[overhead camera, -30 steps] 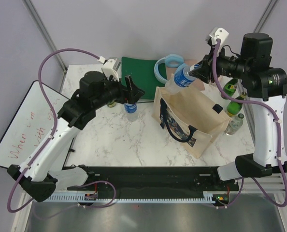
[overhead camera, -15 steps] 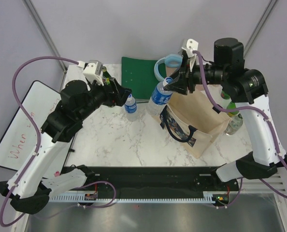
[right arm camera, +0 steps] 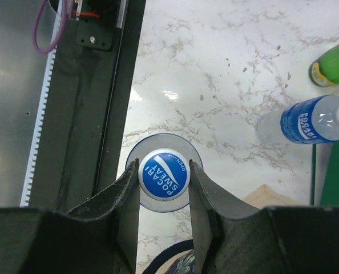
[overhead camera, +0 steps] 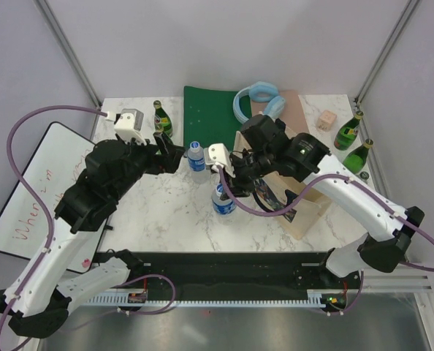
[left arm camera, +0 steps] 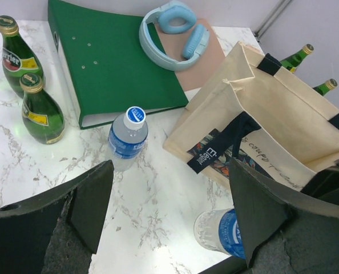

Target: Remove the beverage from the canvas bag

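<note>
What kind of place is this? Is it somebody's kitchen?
Probably not a kitchen: it looks like a robot testing booth. A left arm and a right arm are mounted at one marble-patterned table, plain walls close it in, and a scribbled whiteboard sits beside it.

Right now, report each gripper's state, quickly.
Left gripper: open, holding nothing.
Right gripper: closed on the cap of the Pocari Sweat bottle, outside the canvas bag.

Blue-capped bottle, beige bag
</note>
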{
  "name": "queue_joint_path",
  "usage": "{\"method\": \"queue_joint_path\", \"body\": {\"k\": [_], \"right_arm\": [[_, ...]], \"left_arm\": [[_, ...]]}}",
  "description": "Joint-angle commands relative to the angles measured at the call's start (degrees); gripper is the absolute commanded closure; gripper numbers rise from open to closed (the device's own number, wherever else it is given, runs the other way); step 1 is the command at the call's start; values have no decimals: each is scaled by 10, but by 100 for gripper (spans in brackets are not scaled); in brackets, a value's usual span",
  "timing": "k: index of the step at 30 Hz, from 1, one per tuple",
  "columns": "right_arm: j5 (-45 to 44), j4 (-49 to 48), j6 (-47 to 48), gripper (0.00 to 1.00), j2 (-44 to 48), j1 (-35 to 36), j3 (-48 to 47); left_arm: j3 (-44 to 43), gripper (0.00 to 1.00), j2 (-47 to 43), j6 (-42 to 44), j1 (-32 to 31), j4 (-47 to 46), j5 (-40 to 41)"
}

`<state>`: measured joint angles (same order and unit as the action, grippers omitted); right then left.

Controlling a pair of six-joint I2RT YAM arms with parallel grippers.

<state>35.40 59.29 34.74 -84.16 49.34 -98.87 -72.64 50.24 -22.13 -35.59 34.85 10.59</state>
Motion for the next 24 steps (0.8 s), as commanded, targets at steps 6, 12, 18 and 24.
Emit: {"method": "queue_joint_path", "body": {"k": [6, 12, 18, 24], "right_arm": [[-32, -260, 39, 100, 7, 2, 133], [-67, -352, -3, 100, -17, 1, 175], [-87, -427, -60, 100, -44, -1, 178], [-105, -472, -115, 81, -70, -18, 191]], "left_arm": [[34, 12, -40, -26, -1, 16, 40], [48, 12, -48, -29, -2, 21, 40], [48, 12, -46, -23, -1, 22, 40], [51, 12, -53, -25, -1, 22, 39]]}}
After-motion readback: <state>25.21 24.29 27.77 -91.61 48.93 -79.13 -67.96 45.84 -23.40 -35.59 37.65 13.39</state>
